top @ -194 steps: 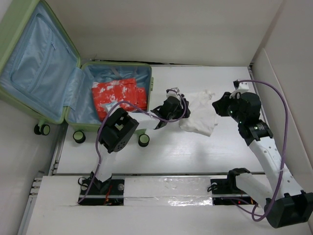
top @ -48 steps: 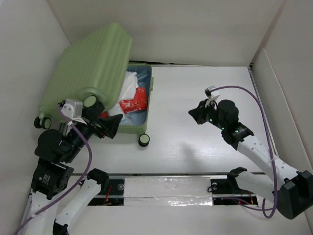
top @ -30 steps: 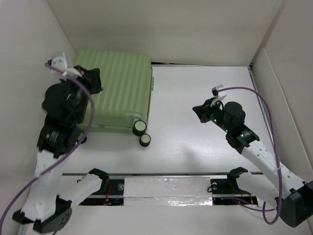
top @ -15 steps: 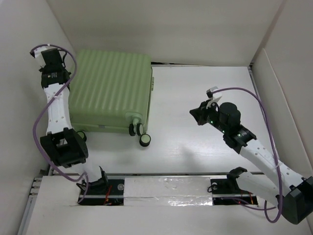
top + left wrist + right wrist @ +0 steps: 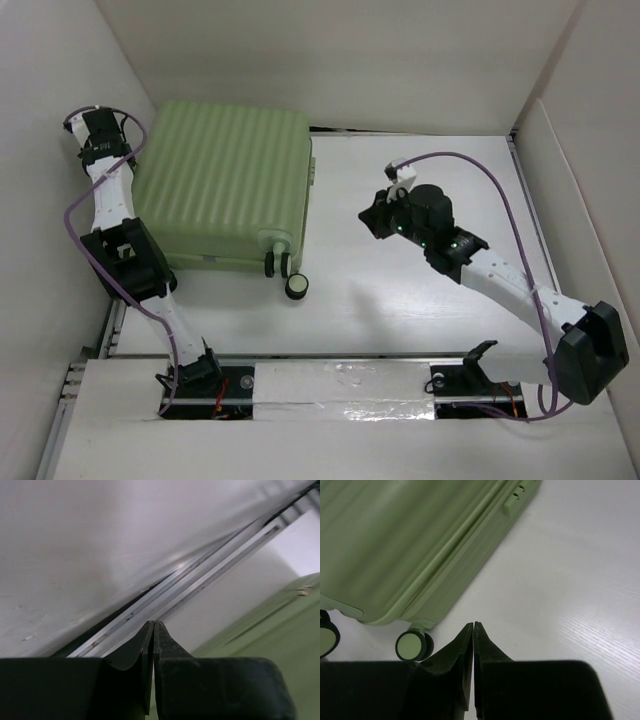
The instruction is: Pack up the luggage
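The luggage (image 5: pixel 225 180), a pale green ribbed hard-shell case, lies closed and flat at the back left of the table, its caster wheels (image 5: pixel 296 287) pointing toward me. My left gripper (image 5: pixel 105 140) is shut with nothing in it, beside the case's far left corner next to the side wall; in the left wrist view the luggage (image 5: pixel 285 630) shows as a green edge just to the right of that gripper (image 5: pixel 153 625). My right gripper (image 5: pixel 370 217) is shut and empty over bare table to the right of the case. Its wrist view shows the luggage (image 5: pixel 395 545) and two wheels (image 5: pixel 413 645) ahead of the gripper (image 5: pixel 473 625).
White walls (image 5: pixel 50 150) box in the table on the left, back and right. A metal rail (image 5: pixel 165 597) runs along the foot of the left wall beside the case. Bare white tabletop (image 5: pixel 420 320) stretches right of the luggage.
The case's lid has come down and stays closed. My right gripper has moved left toward the luggage. The left arm has moved its gripper left to the case's far left corner.
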Action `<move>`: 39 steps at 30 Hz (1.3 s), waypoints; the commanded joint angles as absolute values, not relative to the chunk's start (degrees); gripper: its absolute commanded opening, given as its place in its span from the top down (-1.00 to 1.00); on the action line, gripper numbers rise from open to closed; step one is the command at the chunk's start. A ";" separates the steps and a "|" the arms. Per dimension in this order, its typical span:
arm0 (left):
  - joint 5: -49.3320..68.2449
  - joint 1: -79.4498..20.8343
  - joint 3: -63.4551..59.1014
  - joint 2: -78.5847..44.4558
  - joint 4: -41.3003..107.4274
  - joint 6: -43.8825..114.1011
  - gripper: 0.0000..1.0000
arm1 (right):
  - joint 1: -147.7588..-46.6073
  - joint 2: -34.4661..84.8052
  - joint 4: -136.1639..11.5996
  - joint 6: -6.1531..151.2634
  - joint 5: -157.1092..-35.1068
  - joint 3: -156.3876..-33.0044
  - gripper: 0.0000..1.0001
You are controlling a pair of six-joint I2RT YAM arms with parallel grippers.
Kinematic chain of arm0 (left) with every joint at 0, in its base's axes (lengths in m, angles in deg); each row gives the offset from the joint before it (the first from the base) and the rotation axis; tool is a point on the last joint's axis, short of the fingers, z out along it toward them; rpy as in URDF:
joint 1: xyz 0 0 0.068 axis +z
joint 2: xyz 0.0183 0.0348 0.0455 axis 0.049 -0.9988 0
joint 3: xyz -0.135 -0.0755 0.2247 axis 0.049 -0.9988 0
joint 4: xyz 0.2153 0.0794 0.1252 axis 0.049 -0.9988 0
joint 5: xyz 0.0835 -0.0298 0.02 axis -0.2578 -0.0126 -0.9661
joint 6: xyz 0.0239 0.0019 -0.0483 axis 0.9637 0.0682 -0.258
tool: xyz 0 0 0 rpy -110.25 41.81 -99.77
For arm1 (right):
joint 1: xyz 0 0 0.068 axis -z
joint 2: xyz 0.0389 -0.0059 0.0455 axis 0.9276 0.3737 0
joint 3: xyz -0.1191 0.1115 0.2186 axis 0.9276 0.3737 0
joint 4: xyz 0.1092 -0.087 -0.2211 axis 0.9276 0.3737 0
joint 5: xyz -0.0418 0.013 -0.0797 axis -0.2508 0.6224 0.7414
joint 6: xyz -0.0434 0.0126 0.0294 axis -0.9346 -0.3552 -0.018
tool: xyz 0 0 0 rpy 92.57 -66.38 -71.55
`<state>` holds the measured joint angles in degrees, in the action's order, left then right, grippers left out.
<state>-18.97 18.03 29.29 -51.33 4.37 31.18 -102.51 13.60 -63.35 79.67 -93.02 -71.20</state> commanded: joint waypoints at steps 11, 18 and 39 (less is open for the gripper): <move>-3.12 14.34 20.42 -55.30 -2.62 33.68 1.00 | -103.83 22.04 -69.38 79.98 -88.38 -79.27 0.46; 9.79 1.86 5.83 -44.61 6.95 29.12 1.00 | -97.08 23.63 -68.15 80.42 -87.41 -79.88 0.28; 6.74 -27.15 -33.90 -4.96 20.05 13.13 1.00 | -87.64 43.74 -58.66 76.91 -99.53 -96.03 0.04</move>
